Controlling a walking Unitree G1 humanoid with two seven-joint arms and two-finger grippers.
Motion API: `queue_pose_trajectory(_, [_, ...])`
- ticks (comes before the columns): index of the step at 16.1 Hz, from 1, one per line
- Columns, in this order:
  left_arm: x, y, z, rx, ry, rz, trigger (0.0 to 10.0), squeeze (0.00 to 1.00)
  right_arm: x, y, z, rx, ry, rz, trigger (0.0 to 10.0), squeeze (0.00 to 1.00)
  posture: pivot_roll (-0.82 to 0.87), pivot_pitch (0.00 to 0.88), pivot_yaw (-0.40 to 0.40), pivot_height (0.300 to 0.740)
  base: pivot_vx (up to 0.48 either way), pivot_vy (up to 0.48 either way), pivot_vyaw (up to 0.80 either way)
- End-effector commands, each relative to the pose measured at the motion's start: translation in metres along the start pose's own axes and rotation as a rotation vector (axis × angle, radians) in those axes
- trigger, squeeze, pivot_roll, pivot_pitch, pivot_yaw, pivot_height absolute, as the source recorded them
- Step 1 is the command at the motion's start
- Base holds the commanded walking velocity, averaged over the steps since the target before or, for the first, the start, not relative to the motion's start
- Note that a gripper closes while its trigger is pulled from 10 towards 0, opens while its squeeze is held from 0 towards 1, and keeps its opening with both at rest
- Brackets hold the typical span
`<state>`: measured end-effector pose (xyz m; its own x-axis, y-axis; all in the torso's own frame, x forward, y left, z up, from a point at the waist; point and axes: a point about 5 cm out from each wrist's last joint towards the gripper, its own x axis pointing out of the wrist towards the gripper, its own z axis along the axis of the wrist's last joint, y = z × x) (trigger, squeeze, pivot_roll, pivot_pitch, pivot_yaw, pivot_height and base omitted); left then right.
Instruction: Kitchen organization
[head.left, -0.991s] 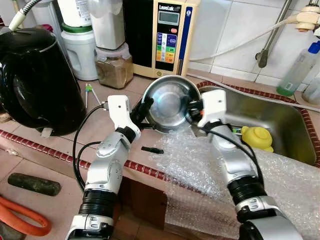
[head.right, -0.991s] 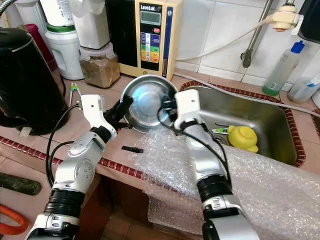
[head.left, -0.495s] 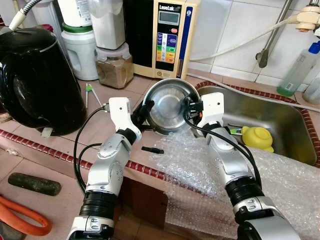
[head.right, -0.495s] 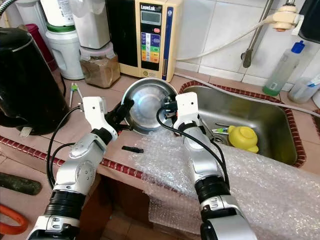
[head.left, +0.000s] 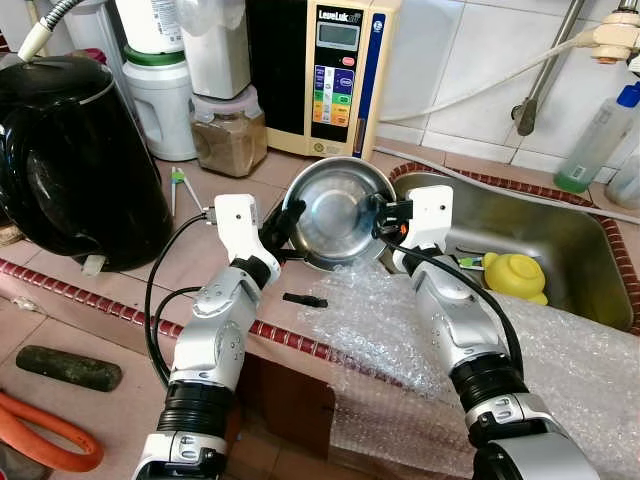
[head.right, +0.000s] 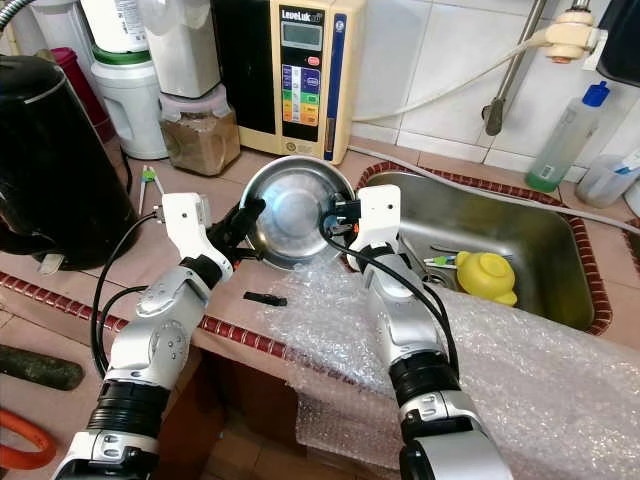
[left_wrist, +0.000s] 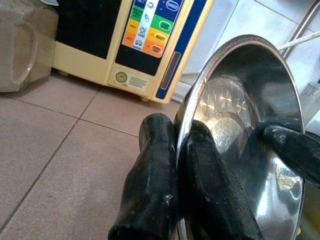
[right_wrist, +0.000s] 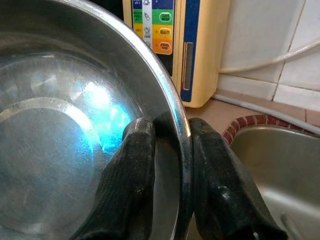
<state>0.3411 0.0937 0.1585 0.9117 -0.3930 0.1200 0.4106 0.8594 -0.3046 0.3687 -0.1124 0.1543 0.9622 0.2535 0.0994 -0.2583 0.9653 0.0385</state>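
Now both hands pinch the shiny bowl (head.left: 338, 208) by its rim, left hand (head.left: 283, 218) and right hand (head.left: 385, 212), tilted up over the bench (head.left: 200, 262) beside the sink (head.left: 560, 250); both should move together so it stays level

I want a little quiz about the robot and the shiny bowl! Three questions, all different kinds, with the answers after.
1. True or false: both grippers pinch the rim of the steel bowl.
2. Pick one. What yellow thing lies in the sink? A) a banana B) a yellow plastic piece C) a sponge
3. Fill in: the clear sheet draped over the counter edge under the right arm is ____ wrap.

Key
1. True. The left gripper has one finger on each side of the rim, and so does the right gripper on the opposite side.
2. B, the yellow plastic piece.
3. Bubble; the bubble wrap lies beside the sink.
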Motion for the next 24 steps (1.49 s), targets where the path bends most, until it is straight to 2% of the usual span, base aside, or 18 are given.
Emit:
queue_pose_trajectory(1, [0.003,-0.018,0.018,-0.01,-0.101,-0.135,0.0,0.0,-0.011,-0.041,-0.013,0.089,0.076,-0.218,0.0,0.0,0.2,0.0,-0.014,0.74,0.0,0.0,0.0])
queue_pose_trajectory(11, [0.001,-0.028,0.015,0.03,-0.097,-0.238,0.0,0.0,-0.015,-0.047,-0.02,0.189,0.116,-0.244,0.0,0.0,0.19,0.0,-0.012,0.74,0.0,0.0,0.0])
queue_pose_trajectory(12, [0.001,-0.029,0.015,0.028,-0.095,-0.245,2.2,0.0,-0.015,-0.047,-0.02,0.191,0.116,-0.247,0.0,0.0,0.19,0.0,-0.012,0.74,0.0,0.0,0.0])
queue_pose_trajectory(13, [0.001,-0.033,0.013,0.04,-0.084,-0.269,10.0,1.0,-0.016,-0.05,-0.021,0.188,0.12,-0.27,0.0,0.0,0.19,0.0,-0.011,0.74,0.0,0.0,0.0])
queue_pose_trajectory(16, [0.0,-0.037,0.007,0.039,-0.061,-0.302,10.0,1.0,-0.017,-0.053,-0.021,0.176,0.121,-0.313,0.0,0.0,0.19,0.0,-0.009,0.74,0.0,0.0,0.0])
queue_pose_trajectory(17, [-0.002,-0.037,0.002,0.035,-0.04,-0.309,10.0,1.0,-0.019,-0.058,-0.022,0.171,0.121,-0.352,0.0,0.0,0.19,0.0,-0.011,0.74,0.0,0.0,0.0])
queue_pose_trajectory(18, [-0.009,-0.041,-0.012,0.053,0.014,-0.348,10.0,1.0,-0.026,-0.07,-0.03,0.178,0.144,-0.457,0.0,0.0,0.19,0.0,-0.01,0.74,0.0,0.0,0.0])
queue_pose_trajectory(24, [-0.013,-0.041,-0.017,0.073,0.034,-0.365,10.0,1.0,-0.029,-0.083,-0.027,0.149,0.142,-0.567,0.0,0.0,0.19,0.0,-0.015,0.74,0.0,0.0,0.0])
